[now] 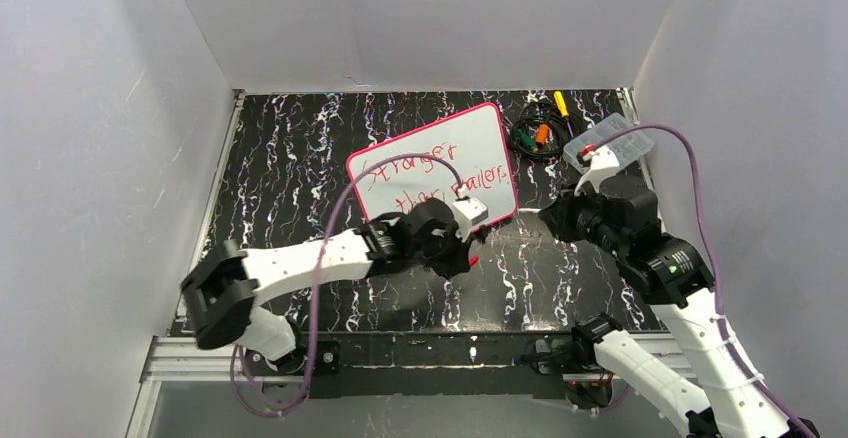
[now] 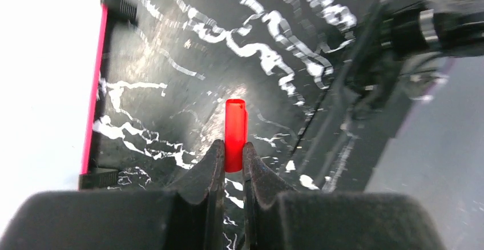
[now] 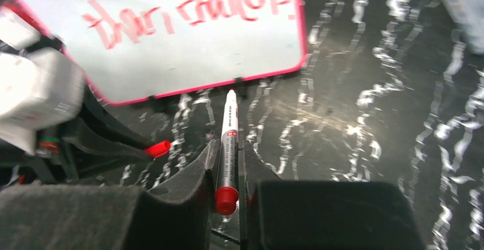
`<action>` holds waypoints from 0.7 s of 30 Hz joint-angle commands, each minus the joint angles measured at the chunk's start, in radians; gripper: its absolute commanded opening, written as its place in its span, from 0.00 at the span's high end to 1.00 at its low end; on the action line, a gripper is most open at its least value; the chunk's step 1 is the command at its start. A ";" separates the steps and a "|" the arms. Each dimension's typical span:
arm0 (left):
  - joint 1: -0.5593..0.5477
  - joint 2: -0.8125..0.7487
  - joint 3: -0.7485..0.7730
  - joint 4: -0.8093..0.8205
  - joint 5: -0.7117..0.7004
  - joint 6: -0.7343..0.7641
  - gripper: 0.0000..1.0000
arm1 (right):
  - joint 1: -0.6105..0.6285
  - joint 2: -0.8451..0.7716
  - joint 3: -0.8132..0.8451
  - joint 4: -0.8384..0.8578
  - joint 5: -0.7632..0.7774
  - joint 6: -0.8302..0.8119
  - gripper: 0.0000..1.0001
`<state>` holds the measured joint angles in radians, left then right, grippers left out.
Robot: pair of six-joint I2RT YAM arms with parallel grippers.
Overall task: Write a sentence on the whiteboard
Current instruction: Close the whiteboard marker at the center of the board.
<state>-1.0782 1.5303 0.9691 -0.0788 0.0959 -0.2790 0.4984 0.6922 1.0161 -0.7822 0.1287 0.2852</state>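
The whiteboard [image 1: 485, 138], pink-edged, lies tilted at the middle of the dark marbled table. The sentence [image 1: 420, 173] runs across it in two red handwritten lines, and also shows in the right wrist view [image 3: 188, 10]. My left gripper [image 2: 232, 147] is shut on a red marker cap [image 2: 235, 130], just off the board's near corner [image 2: 45, 61]. My right gripper [image 3: 228, 147] is shut on the barrel of a white marker [image 3: 229, 130] with a red end. Its tip points at the board's near edge [image 3: 188, 93]. The left gripper hovers below the board, the right one to the right of its near right corner.
A clear plastic box [image 1: 608, 141] sits at the back right, with a bundle of cables and coloured tools [image 1: 540, 128] beside it. White walls close in on three sides. Purple cables arc over both arms.
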 commanded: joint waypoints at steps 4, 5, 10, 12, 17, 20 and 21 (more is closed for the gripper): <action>0.072 -0.319 0.039 -0.211 0.293 0.161 1.00 | 0.000 0.019 0.008 0.173 -0.458 0.029 0.99; 0.080 -0.342 0.045 -0.243 0.319 0.184 1.00 | 0.000 0.023 0.006 0.188 -0.487 0.043 0.99; 0.142 -0.437 -0.017 -0.277 0.366 0.268 1.00 | 0.000 0.041 -0.010 0.277 -0.640 0.101 0.99; 0.155 -0.469 -0.064 -0.242 0.374 0.274 1.00 | 0.000 0.058 -0.018 0.285 -0.690 0.115 0.99; 0.162 -0.505 -0.091 -0.224 0.375 0.296 1.00 | 0.000 0.125 -0.034 0.270 -0.828 0.129 0.99; 0.167 -0.515 -0.092 -0.234 0.370 0.316 1.00 | 0.000 0.140 -0.032 0.243 -0.840 0.125 0.99; 0.166 -0.521 -0.097 -0.229 0.371 0.316 1.00 | 0.000 0.140 -0.030 0.237 -0.838 0.119 0.99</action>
<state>-0.9207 1.0519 0.8764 -0.3000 0.4377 -0.0059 0.4984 0.8318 0.9833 -0.5507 -0.6285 0.3985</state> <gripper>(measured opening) 0.084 0.211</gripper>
